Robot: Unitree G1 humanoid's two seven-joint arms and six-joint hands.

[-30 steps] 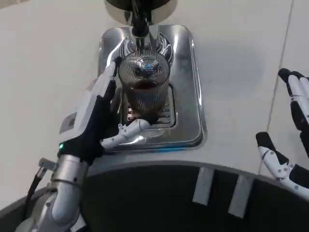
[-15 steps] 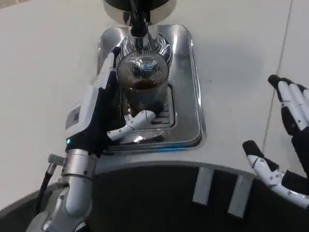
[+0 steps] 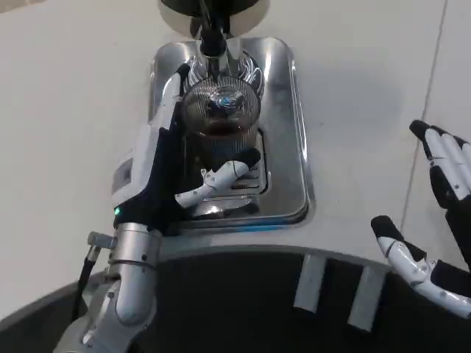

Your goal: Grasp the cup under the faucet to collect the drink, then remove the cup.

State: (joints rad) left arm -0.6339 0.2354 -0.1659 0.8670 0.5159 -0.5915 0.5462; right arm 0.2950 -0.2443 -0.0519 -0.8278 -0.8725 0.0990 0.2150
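Cup [image 3: 221,129] stands on drip tray [image 3: 283,132] directly under faucet [image 3: 211,40], w/ left hand [image 3: 165,165] wrapped around its left side; right hand [image 3: 441,213] well apart at table's [image 3: 66,110] right.

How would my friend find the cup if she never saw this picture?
Look for the shiny metal tray near the top middle of the white table. A black faucet hangs over it, and right under the faucet stands the cup, with the left hand around it. It is the only see-through, ribbed thing there, with dark drink inside.
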